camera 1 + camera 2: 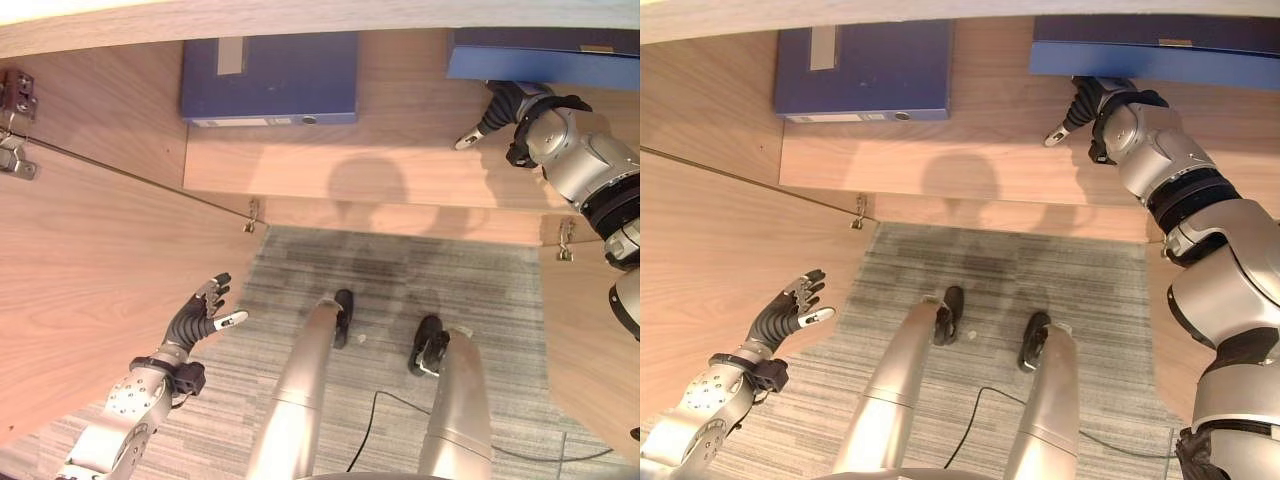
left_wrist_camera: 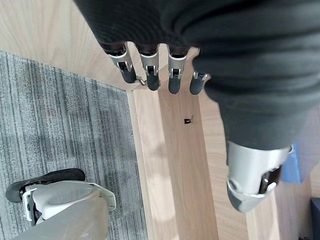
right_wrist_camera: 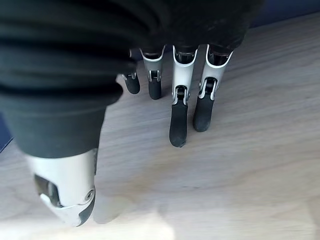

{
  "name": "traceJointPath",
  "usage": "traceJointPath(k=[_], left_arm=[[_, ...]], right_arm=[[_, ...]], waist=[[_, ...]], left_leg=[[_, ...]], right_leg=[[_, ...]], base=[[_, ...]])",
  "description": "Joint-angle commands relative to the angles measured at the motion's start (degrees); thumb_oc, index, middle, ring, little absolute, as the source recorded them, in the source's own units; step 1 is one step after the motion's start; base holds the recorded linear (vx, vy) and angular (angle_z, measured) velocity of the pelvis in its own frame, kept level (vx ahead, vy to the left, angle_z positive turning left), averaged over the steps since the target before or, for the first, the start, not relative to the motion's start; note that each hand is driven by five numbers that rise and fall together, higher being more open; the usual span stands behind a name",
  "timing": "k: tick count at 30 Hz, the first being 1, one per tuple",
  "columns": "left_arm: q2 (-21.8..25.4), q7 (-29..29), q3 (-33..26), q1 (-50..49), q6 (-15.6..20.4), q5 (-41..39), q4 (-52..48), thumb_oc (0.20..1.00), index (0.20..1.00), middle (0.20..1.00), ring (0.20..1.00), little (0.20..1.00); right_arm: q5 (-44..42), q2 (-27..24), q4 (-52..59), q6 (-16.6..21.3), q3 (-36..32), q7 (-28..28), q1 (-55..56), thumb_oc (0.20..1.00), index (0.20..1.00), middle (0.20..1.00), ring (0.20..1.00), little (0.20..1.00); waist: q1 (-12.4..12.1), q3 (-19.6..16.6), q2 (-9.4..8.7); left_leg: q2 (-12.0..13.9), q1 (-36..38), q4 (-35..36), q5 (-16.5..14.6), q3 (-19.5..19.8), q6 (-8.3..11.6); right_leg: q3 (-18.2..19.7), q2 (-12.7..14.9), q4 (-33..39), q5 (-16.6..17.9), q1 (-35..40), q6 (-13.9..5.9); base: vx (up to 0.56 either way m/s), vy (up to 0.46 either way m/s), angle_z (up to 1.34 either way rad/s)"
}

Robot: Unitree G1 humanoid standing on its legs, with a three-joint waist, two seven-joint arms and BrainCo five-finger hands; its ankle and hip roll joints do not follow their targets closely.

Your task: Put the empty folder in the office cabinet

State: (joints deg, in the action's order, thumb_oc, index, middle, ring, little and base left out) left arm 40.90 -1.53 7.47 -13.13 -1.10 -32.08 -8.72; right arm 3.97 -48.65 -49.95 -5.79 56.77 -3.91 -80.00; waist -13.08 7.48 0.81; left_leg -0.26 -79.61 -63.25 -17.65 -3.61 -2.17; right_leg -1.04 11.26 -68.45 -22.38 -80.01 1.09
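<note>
Two blue folders are on the wooden shelf of the office cabinet. One folder rests at the back left. The other folder stands at the back right, its near edge just above my right hand. That hand hovers over the shelf with straight fingers and holds nothing; whether it touches the folder I cannot tell. My left hand hangs low at the left beside the open door, its fingers relaxed and empty.
The cabinet's left door stands open across the left side, with hinges on it. The right door is open at the right. Grey carpet lies below the shelf's front edge.
</note>
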Motion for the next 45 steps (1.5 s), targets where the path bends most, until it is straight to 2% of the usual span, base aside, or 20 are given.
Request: traceJointPath(k=[1, 6, 10, 14, 18, 20, 23, 25, 34, 45], left_arm=[[-0.2, 0.4, -1.0, 3.1, 1.3, 2.3, -4.3, 1.000, 1.000, 1.000, 1.000, 1.000], [-1.0, 0.9, -1.2, 3.7, 0.9, 3.1, -4.4, 1.000, 1.000, 1.000, 1.000, 1.000], [-1.1, 2.9, -0.7, 4.9, 1.3, 3.1, -4.0, 1.000, 1.000, 1.000, 1.000, 1.000], [1.1, 4.5, -0.4, 5.0, 2.0, 2.4, -4.4, 1.000, 1.000, 1.000, 1.000, 1.000], [1.7, 4.7, -0.5, 5.4, 2.4, 1.7, -4.3, 1.000, 1.000, 1.000, 1.000, 1.000], [2.8, 4.8, -1.0, 5.6, 2.6, 2.0, -4.6, 1.000, 1.000, 1.000, 1.000, 1.000], [3.2, 4.7, -1.8, 5.2, 2.6, 2.1, -5.0, 1.000, 1.000, 1.000, 1.000, 1.000], [3.3, 4.9, -2.2, 4.7, 2.8, 2.2, -5.3, 1.000, 1.000, 1.000, 1.000, 1.000], [5.4, 5.7, -1.4, 4.0, 3.1, 1.0, -6.3, 1.000, 1.000, 1.000, 1.000, 1.000], [7.3, 5.9, 0.3, 6.0, 3.3, 0.5, -6.0, 1.000, 1.000, 1.000, 1.000, 1.000]], right_arm=[[2.5, -0.2, -1.5, -2.6, 5.6, -6.3, 0.8, 1.000, 1.000, 1.000, 1.000, 1.000], [5.2, -2.5, -0.2, -2.8, 8.2, -9.8, 0.4, 1.000, 1.000, 1.000, 1.000, 1.000], [-5.8, -10.8, 13.2, -0.2, 11.0, -15.9, 2.9, 1.000, 1.000, 1.000, 1.000, 1.000], [-11.8, -18.1, 28.3, 1.0, 15.7, -19.7, 1.8, 1.000, 1.000, 1.000, 1.000, 1.000], [-15.0, -21.9, 36.5, 1.8, 18.6, -20.4, -0.9, 1.000, 1.000, 1.000, 1.000, 1.000], [-15.9, -25.6, 44.7, 3.0, 20.3, -20.3, -2.9, 1.000, 1.000, 1.000, 1.000, 1.000], [-16.8, -27.6, 48.0, 3.3, 21.4, -20.3, -5.1, 1.000, 1.000, 1.000, 1.000, 1.000], [-20.7, -29.6, 51.0, 4.2, 20.7, -20.4, -4.7, 1.000, 1.000, 1.000, 1.000, 1.000], [-23.7, -31.0, 51.5, 4.5, 23.3, -20.9, -4.2, 1.000, 1.000, 1.000, 1.000, 1.000], [-24.6, -28.2, 50.1, 4.0, 23.4, -21.8, -1.8, 1.000, 1.000, 1.000, 1.000, 1.000]], waist=[[-2.4, 4.1, 0.46], [-2.2, 4.3, 0.28], [-1.6, 4.9, -0.59], [-1.0, 4.8, -1.18], [-0.4, 4.8, -1.50], [0.3, 4.6, -1.92], [0.7, 4.6, -1.99], [1.2, 4.5, -1.98], [1.5, 4.7, -1.92], [1.3, 5.5, -1.78]], left_leg=[[-2.0, -1.6, 0.4, -4.0, 1.9, -4.96], [-2.2, -1.6, 1.2, -3.7, 2.0, -4.80], [-2.1, -1.3, 1.9, -3.1, 1.9, -4.40], [-1.9, -1.1, 2.6, -2.7, 2.0, -4.01], [-1.7, -0.9, 3.2, -2.3, 2.1, -3.70], [-1.3, -0.8, 3.8, -2.1, 2.2, -3.44], [-1.1, -1.0, 3.9, -2.0, 2.1, -3.35], [-1.1, -1.5, 3.7, -2.0, 2.2, -3.27], [-0.7, -2.8, 2.2, -2.3, 2.3, -3.31], [-0.5, -3.4, 2.0, -1.9, 2.4, -3.44]], right_leg=[[2.2, 1.2, 9.3, 5.7, -0.2, 3.11], [1.8, 1.4, 10.2, 6.2, 0.0, 2.91], [1.4, 1.4, 11.3, 6.6, 0.5, 2.72], [0.9, 1.6, 12.0, 6.9, 0.8, 2.39], [0.6, 1.8, 12.8, 7.3, 1.1, 2.04], [0.2, 1.9, 13.6, 7.8, 1.3, 1.70], [0.0, 1.8, 13.9, 7.9, 1.2, 1.71], [-0.2, 1.8, 13.9, 8.0, 0.8, 1.65], [0.0, 1.7, 12.8, 8.0, -0.6, 1.93], [0.1, 1.4, 12.9, 8.7, -1.1, 1.75]], base=[[0.00, 0.000, 0.00], [-0.01, -0.001, 0.02], [-0.02, -0.014, 0.05], [0.00, 0.000, 0.00], [0.00, 0.000, 0.00], [0.00, 0.000, 0.00], [0.00, 0.000, 0.00], [0.00, 0.000, 0.00], [0.00, 0.000, 0.00], [0.00, 0.000, 0.00]])
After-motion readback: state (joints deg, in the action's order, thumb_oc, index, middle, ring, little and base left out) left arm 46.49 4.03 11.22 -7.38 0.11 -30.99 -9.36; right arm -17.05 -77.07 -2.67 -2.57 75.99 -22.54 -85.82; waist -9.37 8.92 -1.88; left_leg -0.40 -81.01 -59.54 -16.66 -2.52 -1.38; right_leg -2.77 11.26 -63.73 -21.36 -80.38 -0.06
